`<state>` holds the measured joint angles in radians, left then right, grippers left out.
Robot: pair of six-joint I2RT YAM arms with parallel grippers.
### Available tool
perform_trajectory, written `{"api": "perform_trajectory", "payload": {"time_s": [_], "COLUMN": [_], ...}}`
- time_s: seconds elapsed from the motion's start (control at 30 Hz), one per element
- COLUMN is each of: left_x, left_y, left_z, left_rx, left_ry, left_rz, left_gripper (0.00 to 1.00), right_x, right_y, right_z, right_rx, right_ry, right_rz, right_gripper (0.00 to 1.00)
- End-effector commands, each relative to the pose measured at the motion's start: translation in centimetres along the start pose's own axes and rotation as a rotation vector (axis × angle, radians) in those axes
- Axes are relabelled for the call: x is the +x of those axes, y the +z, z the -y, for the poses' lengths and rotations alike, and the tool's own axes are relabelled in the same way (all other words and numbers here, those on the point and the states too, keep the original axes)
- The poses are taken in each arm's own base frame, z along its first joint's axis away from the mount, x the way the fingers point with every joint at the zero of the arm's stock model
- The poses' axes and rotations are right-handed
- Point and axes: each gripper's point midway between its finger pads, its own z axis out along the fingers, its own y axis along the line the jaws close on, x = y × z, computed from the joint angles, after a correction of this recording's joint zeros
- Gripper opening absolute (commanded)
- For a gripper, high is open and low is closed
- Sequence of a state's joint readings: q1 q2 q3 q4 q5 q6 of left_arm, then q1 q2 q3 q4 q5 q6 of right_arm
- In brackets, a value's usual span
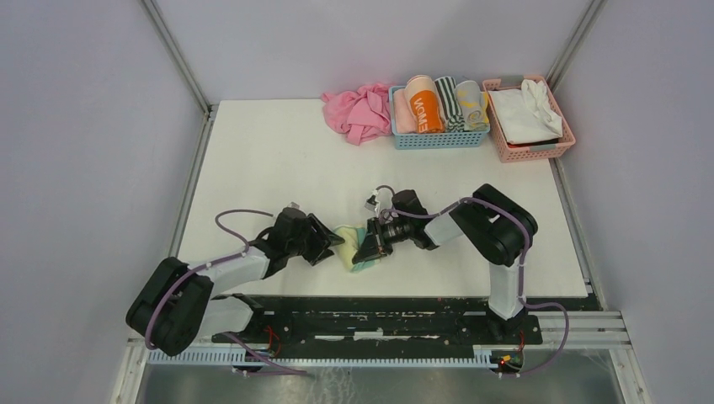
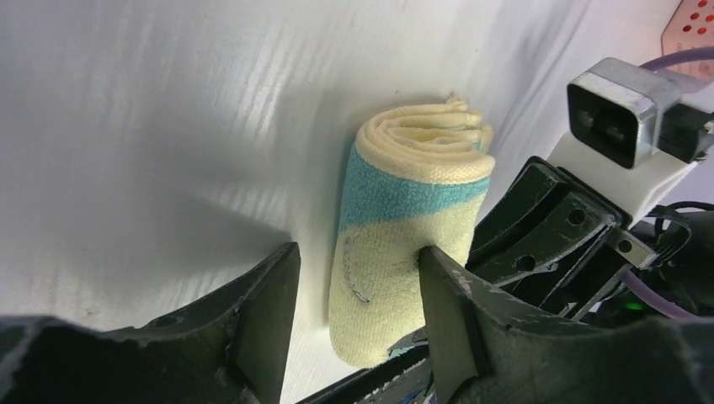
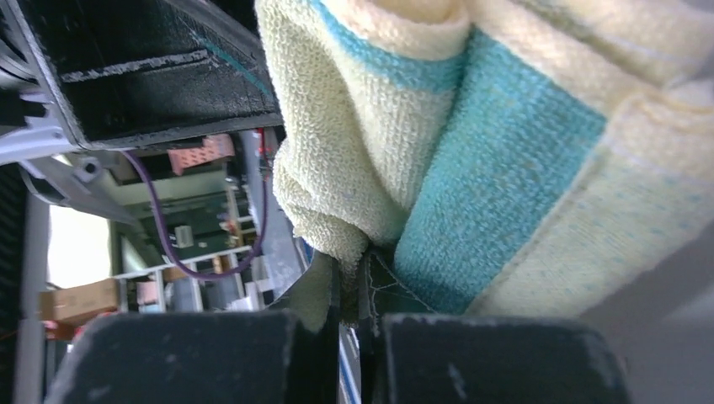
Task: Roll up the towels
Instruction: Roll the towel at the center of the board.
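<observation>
A: Where's the towel (image 2: pixel 404 244)?
B: Pale yellow one with the teal print. It's rolled up and lying on the bench (image 1: pixel 278 168) close to the near edge, about midway along, between the two arms

A: Grippers?
B: Right gripper (image 3: pixel 349 286) is pinched closed on a fold of the towel, can't tell which part of the roll. Left gripper (image 2: pixel 358 252) is open, jaws either side of the roll, one touching the cloth, the other just beside it with a gap

A: Step?
B: My guess is the left is taking over the roll. It should close square across the middle so the layers don't slide out one end. Firm enough to trap the outer flap, not so hard it flattens. The right shouldn't release until the left has it, then ease off gently so the pinched fold isn't dragged

A: Risks?
B: Terry springs back, so the flap could pop open. The grippers are also crowded and could bump
</observation>
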<state>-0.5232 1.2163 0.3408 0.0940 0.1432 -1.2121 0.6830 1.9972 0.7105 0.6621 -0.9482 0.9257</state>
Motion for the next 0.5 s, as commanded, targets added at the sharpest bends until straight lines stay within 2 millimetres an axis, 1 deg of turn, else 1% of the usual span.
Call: {"api": "perform_trajectory", "payload": {"time_s": [0.0,0.17,0.27,0.33,0.43,0.47], "left_x": [-0.8,0.3,0.8,1.3,2.2,2.3], "left_y": [0.5,1.5,2.0,2.3,2.9,3.2], "left_z": [3.0,3.0,2.8,3.0,3.0,2.8], "left_rx": [0.094,0.081,0.086,0.093,0.078,0.068], "left_ry": [0.070,0.091,0.085,0.096,0.120,0.124], "left_rz": [0.017,-0.020,-0.031,-0.041,-0.056,-0.054], "left_gripper": [0.60,0.60,0.61,0.62,0.62,0.62], "right_x": [3.9,4.3,4.5,4.5,4.4,4.1], "right_y": [-1.4,-1.1,-1.5,-1.8,-2.0,-2.1], "right_z": [4.6,5.3,5.9,6.2,6.3,6.1], "right_rx": [0.271,0.350,0.413,0.441,0.467,0.471], "right_ry": [0.015,-0.015,-0.037,-0.051,-0.066,-0.084], "right_rz": [-0.125,-0.162,-0.184,-0.194,-0.196,-0.191], "right_gripper": [0.06,0.09,0.10,0.11,0.12,0.13]}}
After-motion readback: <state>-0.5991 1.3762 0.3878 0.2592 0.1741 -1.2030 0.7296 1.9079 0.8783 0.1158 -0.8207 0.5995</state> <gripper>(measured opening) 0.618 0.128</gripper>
